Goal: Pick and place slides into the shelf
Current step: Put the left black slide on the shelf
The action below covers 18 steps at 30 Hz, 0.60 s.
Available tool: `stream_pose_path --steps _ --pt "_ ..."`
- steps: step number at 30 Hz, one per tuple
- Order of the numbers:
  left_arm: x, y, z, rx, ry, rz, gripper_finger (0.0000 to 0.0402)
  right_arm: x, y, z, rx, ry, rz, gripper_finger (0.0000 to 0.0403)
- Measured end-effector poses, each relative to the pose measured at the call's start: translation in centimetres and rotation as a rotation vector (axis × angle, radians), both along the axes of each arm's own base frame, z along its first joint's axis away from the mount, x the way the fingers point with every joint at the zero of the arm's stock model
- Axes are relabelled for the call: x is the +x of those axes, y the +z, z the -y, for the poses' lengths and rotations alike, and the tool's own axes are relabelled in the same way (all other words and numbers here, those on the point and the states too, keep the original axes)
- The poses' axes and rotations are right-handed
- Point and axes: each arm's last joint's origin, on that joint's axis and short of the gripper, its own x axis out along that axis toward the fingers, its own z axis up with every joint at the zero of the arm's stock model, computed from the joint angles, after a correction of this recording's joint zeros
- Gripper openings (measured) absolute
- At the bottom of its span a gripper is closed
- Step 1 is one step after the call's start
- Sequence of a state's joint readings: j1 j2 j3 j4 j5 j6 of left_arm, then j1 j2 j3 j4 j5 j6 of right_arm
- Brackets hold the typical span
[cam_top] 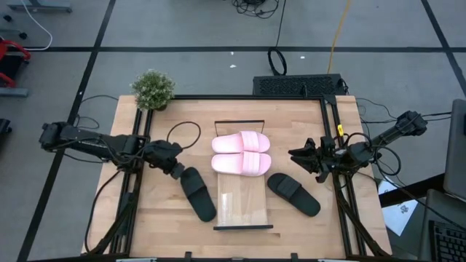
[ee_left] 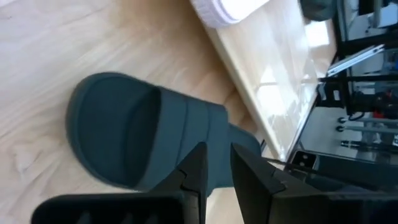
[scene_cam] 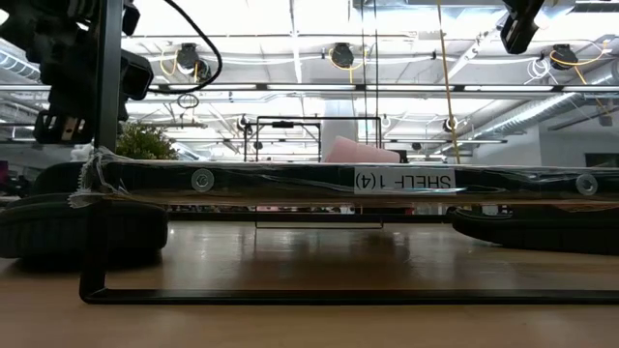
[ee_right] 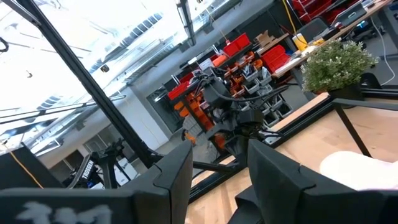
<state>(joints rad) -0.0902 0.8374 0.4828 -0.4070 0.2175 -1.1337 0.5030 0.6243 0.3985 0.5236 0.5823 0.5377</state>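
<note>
The shelf [cam_top: 244, 211] lies mid-table, and two pale pink slides [cam_top: 242, 143] [cam_top: 242, 163] rest side by side on its far half. One black slide [cam_top: 198, 193] lies sole down on the table left of the shelf. The other black slide [cam_top: 293, 193] lies to its right. My left gripper [cam_top: 178, 171] hovers over the left black slide's far end [ee_left: 137, 137], its fingers a narrow gap apart. In the low view it [scene_cam: 58, 130] is clear above that slide [scene_cam: 77, 227]. My right gripper [cam_top: 300, 160] is open and empty, raised near the table's right edge.
A small potted plant [cam_top: 153, 89] stands at the table's far left corner. Black frame rails run along the table's left and right sides [cam_top: 336, 145]. Bare wood shows on the shelf's near half and between the slides and the table's near edge.
</note>
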Motion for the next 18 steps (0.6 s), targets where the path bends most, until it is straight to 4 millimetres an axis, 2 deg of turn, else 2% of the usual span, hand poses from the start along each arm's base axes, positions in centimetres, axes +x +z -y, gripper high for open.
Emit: stream_pose_path --steps 5,18 --pt "-0.21 -0.25 -0.10 0.022 0.024 -0.034 0.0063 -0.01 -0.01 0.08 0.004 -0.027 -0.003 0.0141" --pt "0.13 0.13 0.12 0.020 0.026 0.019 0.0063 0.10 -0.13 0.08 0.003 -0.049 -0.013 0.0141"
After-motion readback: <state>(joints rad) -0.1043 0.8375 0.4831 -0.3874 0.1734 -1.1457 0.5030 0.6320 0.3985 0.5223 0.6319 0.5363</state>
